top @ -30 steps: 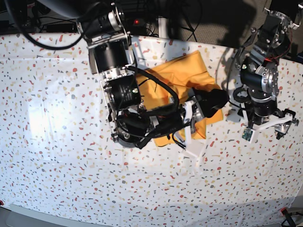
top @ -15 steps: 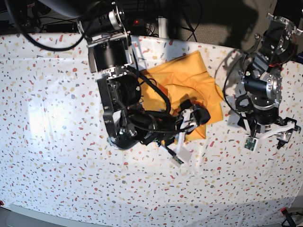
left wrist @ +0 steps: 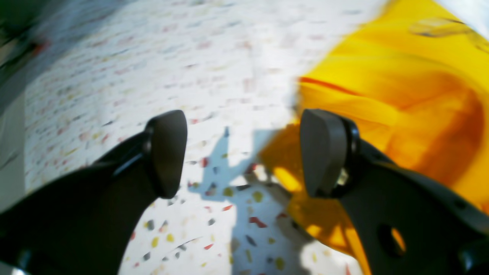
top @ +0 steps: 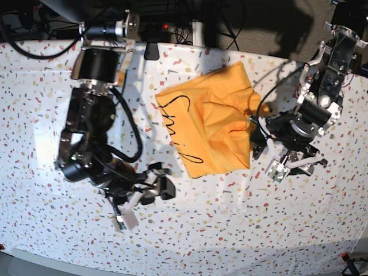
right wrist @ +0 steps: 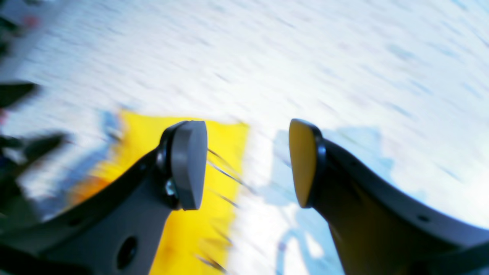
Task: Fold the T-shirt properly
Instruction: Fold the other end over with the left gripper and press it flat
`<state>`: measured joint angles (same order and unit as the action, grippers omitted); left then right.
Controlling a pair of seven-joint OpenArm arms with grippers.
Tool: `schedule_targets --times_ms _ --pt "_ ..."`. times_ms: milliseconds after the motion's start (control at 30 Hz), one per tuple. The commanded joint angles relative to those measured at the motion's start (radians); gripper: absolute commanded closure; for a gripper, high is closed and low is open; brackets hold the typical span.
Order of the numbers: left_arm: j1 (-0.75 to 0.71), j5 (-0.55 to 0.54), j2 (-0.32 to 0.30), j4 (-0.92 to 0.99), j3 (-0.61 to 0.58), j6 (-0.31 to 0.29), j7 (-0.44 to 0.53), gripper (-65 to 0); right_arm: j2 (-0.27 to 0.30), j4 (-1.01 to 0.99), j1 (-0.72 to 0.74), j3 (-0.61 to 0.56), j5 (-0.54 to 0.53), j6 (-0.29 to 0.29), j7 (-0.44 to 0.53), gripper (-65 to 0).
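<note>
Speckled terrazzo-patterned table [top: 241, 230] beneath both arms. Mustard T-shirt [top: 218, 123] bunched in a rough folded heap between the two grippers, black script along the edge facing the right gripper.

Left gripper [top: 276, 150] just beside the shirt's near corner; jaws spread wide with nothing between them, one fingertip [left wrist: 323, 152] over yellow cloth, the other over bare table. Contact with the fabric unclear.

Right gripper [top: 138, 201] well apart from the shirt, high over the table. Jaws parted and empty in the wrist view, the shirt's straight edge [right wrist: 214, 160] seen past the fingertips, heavily smeared by motion blur.
</note>
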<state>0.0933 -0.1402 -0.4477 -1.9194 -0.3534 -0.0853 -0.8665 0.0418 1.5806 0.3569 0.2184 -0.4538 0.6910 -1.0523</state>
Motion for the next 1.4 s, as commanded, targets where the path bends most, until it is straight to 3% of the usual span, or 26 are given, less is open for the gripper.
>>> schedule_targets --times_ms 0,100,167,233,300,433,600,767,833,967,1033,1200,1367 --pt "0.012 -0.044 0.005 -0.042 0.006 -0.027 0.027 -44.7 0.039 0.016 0.015 0.023 -0.021 0.007 0.019 -32.4" --pt "-0.009 -0.232 0.027 -0.113 0.005 -0.232 0.010 -44.7 0.142 0.016 -0.029 0.089 -0.030 0.007 0.020 -32.4" --pt "-0.034 -0.307 0.050 -0.156 0.005 -0.294 0.006 -44.7 0.196 0.016 -0.061 0.129 -0.051 0.007 0.016 -32.4" --pt "-0.055 -0.297 0.079 -0.169 0.005 -0.293 0.003 -44.7 0.236 0.016 -0.090 0.168 -0.067 0.007 0.012 -32.4" --pt "-0.068 -0.220 0.108 -0.151 0.005 -0.292 0.022 -44.7 0.266 0.016 -0.117 0.207 -0.100 0.007 -0.005 -32.4" --pt "-0.053 -0.094 0.178 -0.018 0.005 -0.224 0.061 -44.7 0.280 0.016 -0.145 0.272 -0.167 0.007 -0.037 -32.4" --pt "-0.043 -0.095 0.265 0.077 0.005 -0.222 -0.027 -44.7 0.279 0.016 -0.146 0.285 -0.209 0.007 -0.054 -32.4" --pt "-0.042 -0.095 0.272 0.078 0.005 -0.221 -0.032 -43.9 0.280 0.016 -0.146 0.285 -0.209 0.007 -0.060 -32.4" --pt "-0.043 -0.095 0.272 0.078 0.005 -0.221 -0.049 -37.2 0.280 0.016 -0.146 0.285 -0.212 0.007 -0.059 -32.4" --pt "-0.043 -0.095 0.272 0.078 0.005 -0.221 -0.080 -10.4 0.280 0.016 -0.146 0.285 -0.230 0.007 -0.059 -32.4" --pt "-0.043 -0.095 0.272 0.078 0.005 -0.221 -0.079 -1.2 0.280 0.016 -0.146 0.285 -0.235 0.007 -0.059 -32.4" --pt "-0.043 -0.095 0.272 0.073 0.005 -0.221 -0.089 0.0 0.280 0.016 -0.146 0.285 -0.235 0.007 -0.059 -32.4" --pt "-0.050 -0.096 0.263 -0.011 0.005 -0.220 -0.226 0.0 0.280 0.016 -0.146 0.285 -0.235 0.007 -0.059 -32.4"
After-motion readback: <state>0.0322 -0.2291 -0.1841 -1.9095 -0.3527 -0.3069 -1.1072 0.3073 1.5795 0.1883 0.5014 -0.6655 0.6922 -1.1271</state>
